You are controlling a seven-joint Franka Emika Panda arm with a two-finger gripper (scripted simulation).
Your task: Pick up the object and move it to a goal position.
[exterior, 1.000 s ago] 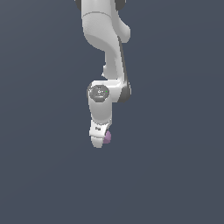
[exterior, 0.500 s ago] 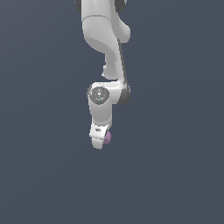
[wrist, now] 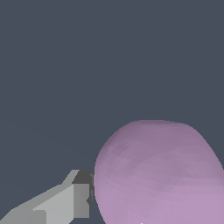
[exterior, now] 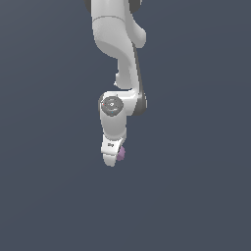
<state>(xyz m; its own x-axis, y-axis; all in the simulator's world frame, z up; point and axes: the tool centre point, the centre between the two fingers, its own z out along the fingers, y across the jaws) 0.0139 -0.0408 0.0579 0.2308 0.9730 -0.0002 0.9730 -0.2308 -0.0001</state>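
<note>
The object, a light-purple faceted lump, sits at the tip of my pincer, peeking out on the exterior view's right side of the white fingers. From the exterior view I see the arm hanging down from the top of frame, wrist joint bent, pincer pointing at the flat grey worktop. In the wrist view 1 grey finger shows with its dark pad touching the side of the object, which fills much of that picture; the other finger is out of sight. So I read the pincer as clamped on the object. Compared with 1.0 s and 0.5 s ago, I can spot no real change: arm, pincer and lump sit in the same place in the exterior view.
</note>
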